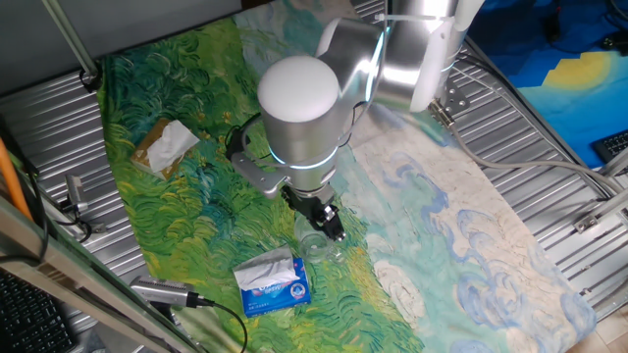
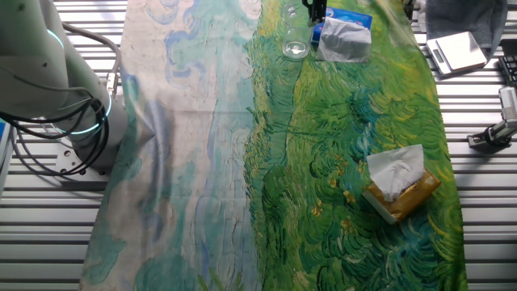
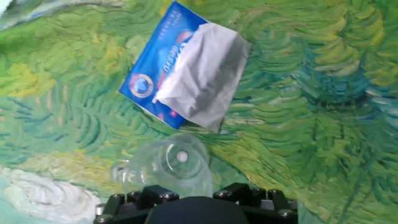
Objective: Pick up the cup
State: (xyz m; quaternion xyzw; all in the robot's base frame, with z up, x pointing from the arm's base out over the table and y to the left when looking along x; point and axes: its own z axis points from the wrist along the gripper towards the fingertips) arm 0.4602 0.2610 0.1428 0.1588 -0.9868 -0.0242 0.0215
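The cup is small and clear and stands upright on the green painted cloth, beside the blue-and-white tissue packet. My gripper hangs just above and behind the cup, not touching it. In the hand view the cup sits at the bottom centre, just ahead of the two black finger blocks, which stand wide apart; the fingertips themselves are out of frame. The jaws look open and hold nothing. In the other fixed view the cup is at the top edge, under the gripper.
The tissue packet lies right beyond the cup. A brown tissue box sits at the cloth's far left. A grey flat device and metal clamps lie on the slatted table beside the cloth. A cabled probe lies near the front edge.
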